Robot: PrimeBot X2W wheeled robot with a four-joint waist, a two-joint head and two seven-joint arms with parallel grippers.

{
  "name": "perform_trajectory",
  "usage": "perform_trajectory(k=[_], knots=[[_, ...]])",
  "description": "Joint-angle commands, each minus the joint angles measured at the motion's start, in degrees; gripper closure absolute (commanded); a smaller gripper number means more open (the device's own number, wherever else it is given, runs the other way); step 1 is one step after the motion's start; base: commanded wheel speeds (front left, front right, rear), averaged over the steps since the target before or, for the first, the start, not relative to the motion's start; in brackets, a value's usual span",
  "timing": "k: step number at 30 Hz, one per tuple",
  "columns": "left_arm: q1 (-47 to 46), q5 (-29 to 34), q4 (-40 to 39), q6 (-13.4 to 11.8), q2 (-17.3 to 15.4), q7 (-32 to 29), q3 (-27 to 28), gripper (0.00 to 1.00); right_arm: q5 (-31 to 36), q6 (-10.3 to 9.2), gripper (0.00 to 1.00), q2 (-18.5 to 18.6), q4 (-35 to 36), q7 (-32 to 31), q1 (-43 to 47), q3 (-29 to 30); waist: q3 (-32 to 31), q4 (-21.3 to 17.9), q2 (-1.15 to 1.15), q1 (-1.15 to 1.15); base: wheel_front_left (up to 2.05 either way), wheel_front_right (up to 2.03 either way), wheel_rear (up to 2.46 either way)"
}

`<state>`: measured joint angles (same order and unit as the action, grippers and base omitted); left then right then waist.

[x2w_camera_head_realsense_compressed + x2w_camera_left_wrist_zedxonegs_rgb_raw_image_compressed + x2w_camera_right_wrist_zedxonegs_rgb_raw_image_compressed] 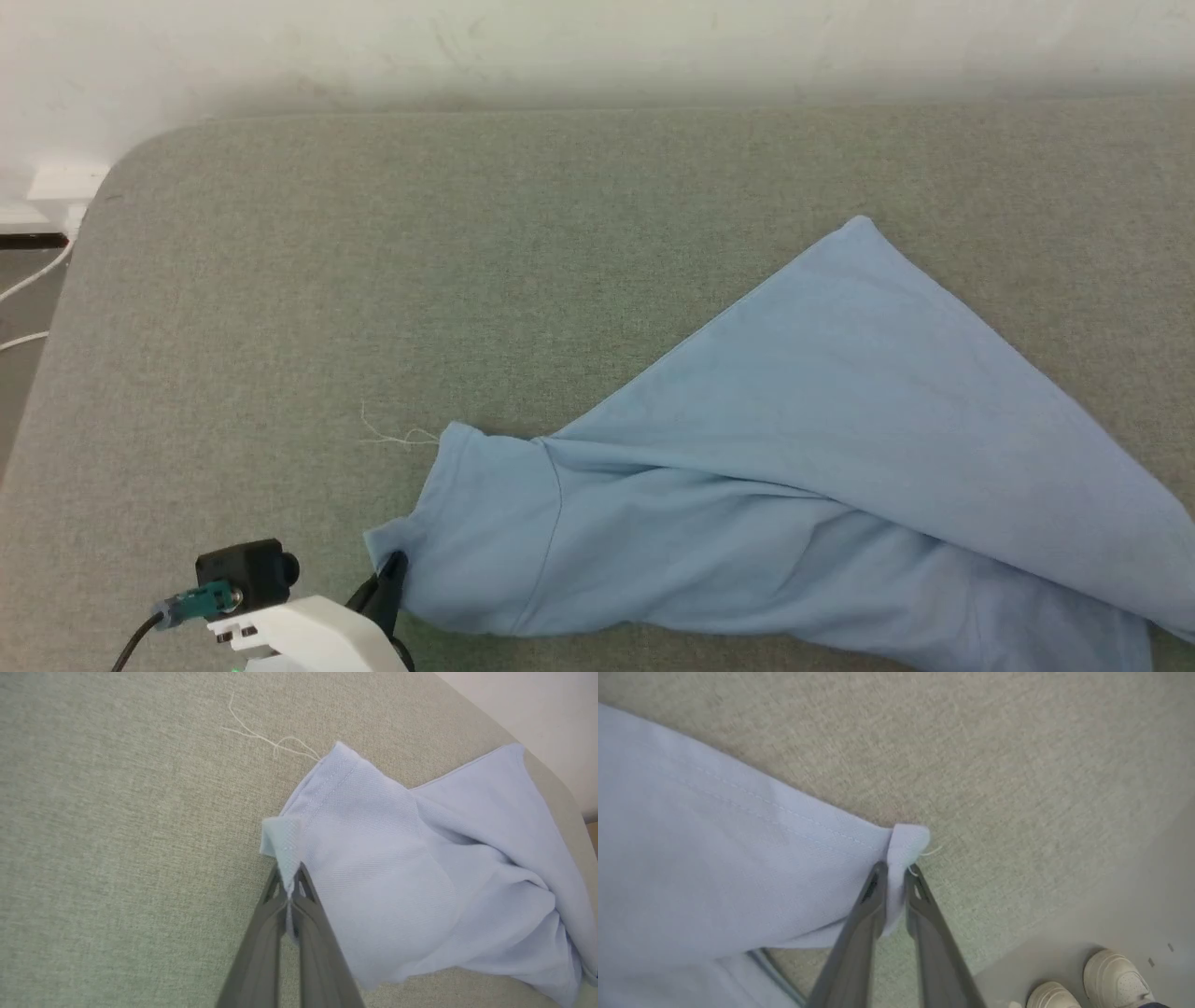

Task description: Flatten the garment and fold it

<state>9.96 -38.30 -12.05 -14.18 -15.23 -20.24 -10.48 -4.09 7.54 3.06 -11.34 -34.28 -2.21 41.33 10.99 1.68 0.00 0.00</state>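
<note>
The garment (794, 448), a light blue knit shirt, lies bunched and part-spread on the right half of a grey-green padded surface (373, 280). My left gripper (392, 569) is at the bottom left, shut on the corner of a sleeve hem. In the left wrist view its fingers (289, 891) pinch that folded hem corner of the garment (397, 868). In the right wrist view my right gripper (896, 875) has its fingers slightly apart, with a corner of the garment (714, 849) lying between the tips.
A loose white thread (392, 434) lies by the sleeve. A pale wall (560, 37) runs behind the surface, with white cables (28, 280) off its left edge. A person's white shoes (1111, 980) stand on the floor beyond the surface's edge.
</note>
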Motion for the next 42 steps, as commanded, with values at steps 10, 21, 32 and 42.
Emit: perform_trajectory(k=[10,21,32,42], knots=[[-1.19,-0.29,-0.42,0.21,-0.19,0.12,-0.22,1.00,-3.86,-0.05,0.00,2.72,6.71,20.05,-13.04,-15.34,2.48,1.35,0.00,0.00,0.00,0.00,0.00],[-4.84,-0.50,0.68,1.48,0.99,1.80,-1.02,1.00,-7.48,-0.05,0.00,12.81,-9.44,23.86,-31.75,-40.76,8.62,5.61,0.00,0.00,0.00,0.00,0.00],[-8.23,-0.90,3.63,3.39,2.76,3.75,-2.58,1.00,-4.00,-0.05,0.00,14.28,-25.32,-1.63,-47.04,-45.05,13.51,9.91,0.00,0.00,0.00,0.00,0.00],[-8.56,-1.16,6.12,3.90,3.27,4.81,-3.04,1.00,0.74,-0.05,1.00,12.83,-26.31,-15.68,-47.33,-41.61,12.66,10.26,0.00,0.00,0.00,0.00,0.00]])
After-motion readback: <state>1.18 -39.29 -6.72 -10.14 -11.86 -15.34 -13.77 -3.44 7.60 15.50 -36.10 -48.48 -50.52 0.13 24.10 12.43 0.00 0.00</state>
